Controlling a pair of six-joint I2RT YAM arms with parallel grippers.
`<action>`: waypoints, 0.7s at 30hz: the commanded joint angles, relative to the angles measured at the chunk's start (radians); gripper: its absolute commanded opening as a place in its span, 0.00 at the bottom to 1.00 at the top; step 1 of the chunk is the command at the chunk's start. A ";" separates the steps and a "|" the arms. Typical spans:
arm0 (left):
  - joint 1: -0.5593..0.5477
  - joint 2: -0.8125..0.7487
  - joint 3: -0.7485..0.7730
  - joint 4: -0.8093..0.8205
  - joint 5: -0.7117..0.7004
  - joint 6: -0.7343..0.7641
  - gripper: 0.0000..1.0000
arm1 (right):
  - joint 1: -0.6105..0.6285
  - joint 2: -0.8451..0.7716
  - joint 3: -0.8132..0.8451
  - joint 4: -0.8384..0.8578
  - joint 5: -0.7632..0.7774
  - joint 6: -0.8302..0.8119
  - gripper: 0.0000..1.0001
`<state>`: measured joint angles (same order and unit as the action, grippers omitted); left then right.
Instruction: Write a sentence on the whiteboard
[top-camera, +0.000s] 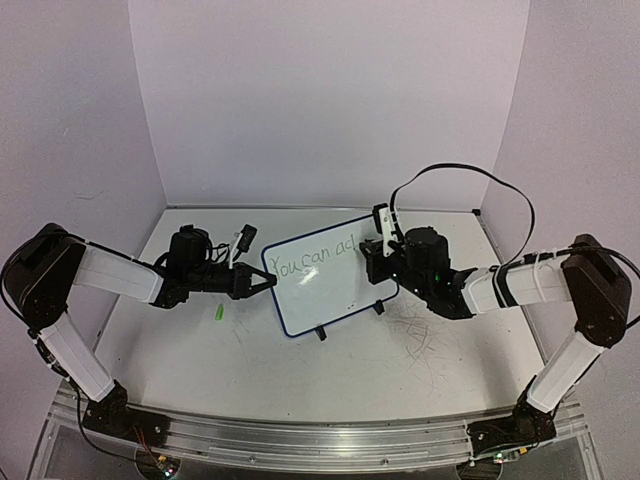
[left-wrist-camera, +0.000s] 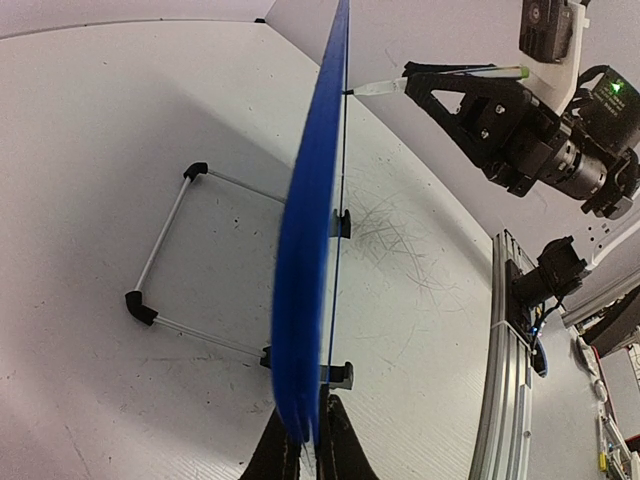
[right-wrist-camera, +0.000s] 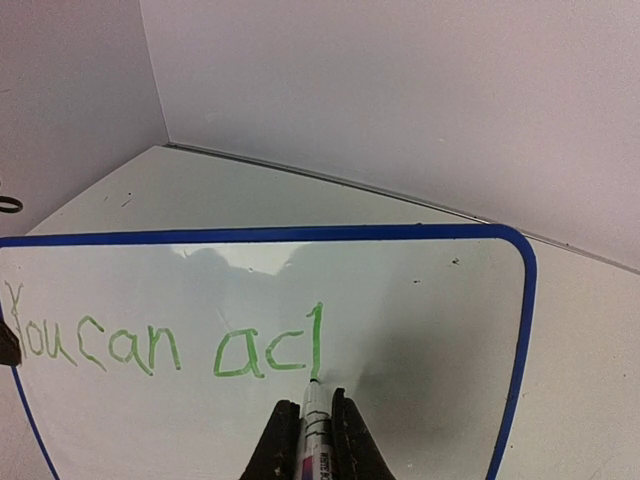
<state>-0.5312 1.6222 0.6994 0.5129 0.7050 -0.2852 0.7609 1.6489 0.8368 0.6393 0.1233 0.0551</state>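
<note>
Whiteboard (top-camera: 332, 296) stands propped at mid-table, tilted back, face toward the arms. It rests on two black feet (top-camera: 321, 335) and on a thin wire stand (left-wrist-camera: 167, 236) behind it. Seen edge-on from the left wrist, its rim is blue.

Left gripper (top-camera: 268, 283): fingers pressed together on the board's left edge, pinching the rim. In the wrist view the edge runs straight down between the two fingertips (left-wrist-camera: 283, 452).

Right gripper (right-wrist-camera: 314, 415): closed around a marker (left-wrist-camera: 385, 87), which is held level and pointed at the board's face. The tip touches the surface at the bottom of the last stroke.

Sentence (top-camera: 313, 260): green, one line along the upper part of the board. It reads "You can ac" plus one upright stroke, so it is not finished. The area to the right of and below the writing is bare.

A small green piece (top-camera: 219, 313) lies on the table (top-camera: 250, 365) below the left gripper, apart from the board. It is possibly the marker's cap, but it is too small to say for certain. Grey scribble marks cover the tabletop in front of the board's right side.
</note>
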 joint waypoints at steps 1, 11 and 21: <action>0.002 0.017 0.018 -0.062 -0.064 0.071 0.00 | 0.002 0.000 0.045 0.015 0.025 0.001 0.00; 0.002 0.017 0.017 -0.063 -0.064 0.073 0.00 | 0.002 0.023 0.085 0.019 0.045 -0.011 0.00; 0.002 0.019 0.015 -0.063 -0.065 0.075 0.00 | 0.002 0.014 0.076 0.000 0.104 0.005 0.00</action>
<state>-0.5312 1.6222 0.6994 0.5129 0.7055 -0.2844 0.7628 1.6588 0.8906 0.6350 0.1728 0.0524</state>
